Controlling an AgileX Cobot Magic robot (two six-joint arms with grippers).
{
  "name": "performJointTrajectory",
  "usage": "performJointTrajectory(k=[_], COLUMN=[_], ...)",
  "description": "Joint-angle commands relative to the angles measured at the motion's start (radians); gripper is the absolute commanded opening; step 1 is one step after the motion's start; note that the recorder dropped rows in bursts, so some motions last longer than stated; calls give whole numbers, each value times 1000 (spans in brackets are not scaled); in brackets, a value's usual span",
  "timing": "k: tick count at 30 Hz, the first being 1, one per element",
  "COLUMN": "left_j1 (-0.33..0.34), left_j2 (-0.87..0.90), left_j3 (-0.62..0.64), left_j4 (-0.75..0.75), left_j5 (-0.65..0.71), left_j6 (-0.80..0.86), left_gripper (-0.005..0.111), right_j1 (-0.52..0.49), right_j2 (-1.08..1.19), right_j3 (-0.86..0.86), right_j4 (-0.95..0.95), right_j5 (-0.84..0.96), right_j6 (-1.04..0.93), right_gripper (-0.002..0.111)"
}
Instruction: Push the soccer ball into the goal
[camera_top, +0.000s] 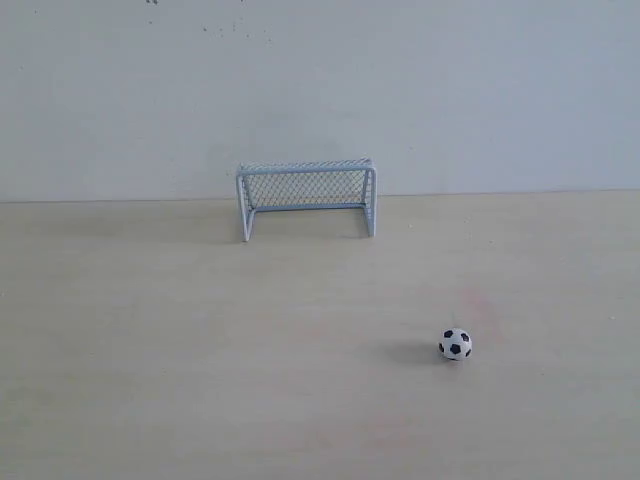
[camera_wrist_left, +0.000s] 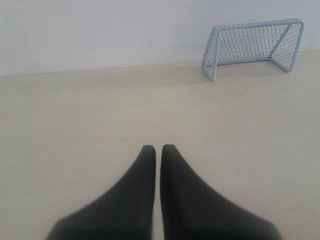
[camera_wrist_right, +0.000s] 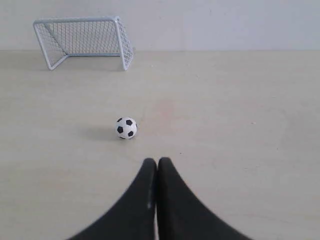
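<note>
Right gripper (camera_wrist_right: 157, 161): fingers pressed together, empty, set behind soccer ball (camera_wrist_right: 126, 127) on side away from goal (camera_wrist_right: 80, 21); closed tips likely meant as blunt pusher. Soccer ball well short of goal mouth, beyond right post line. Left gripper (camera_wrist_left: 158, 147): near-closed, thin slit, empty, apparently idle

The exterior view sits in front of the tabletop (camera_top: 150, 400), raised a little and facing the back wall (camera_top: 320, 90). It is far enough back to take in the goal (camera_top: 306, 190) head-on and the soccer ball (camera_top: 455, 344). Each wrist view looks low along the tabletop past its own jaws toward that wall, catching the goal at a slant from opposite sides. Only the right wrist view shares the soccer ball with the exterior view.
</note>
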Motion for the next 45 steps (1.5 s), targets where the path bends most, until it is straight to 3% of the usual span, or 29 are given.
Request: performJointTrajectory(k=[1,9,19,28,34,42,45], left_j1=[3,3,3,3,3,3,3], left_j2=[-3,-3,-3,-3,-3,-3,-3], left_j3=[3,3,3,3,3,3,3], left_j4=[1,1,1,1,1,1,1], left_j5=[-1,-1,-1,-1,-1,-1,-1], left_j6=[2,2,2,2,2,2,2], left_gripper=[4,4,4,4,4,4,4], right_j1=[-3,-3,-3,-2,-2,-2,-2], right_j2=[-4,-4,-4,-4,69,411,544], right_j3=[0,0,0,0,-204,-599,-747], right_j4=[-2,-2,-22,12,12,12,-25], right_j5=[-13,-13,-192,-842,-768,-639,-467], right_j6=[-3,-7,-119,108,127,120,7], right_gripper=[0,0,0,0,0,0,0])
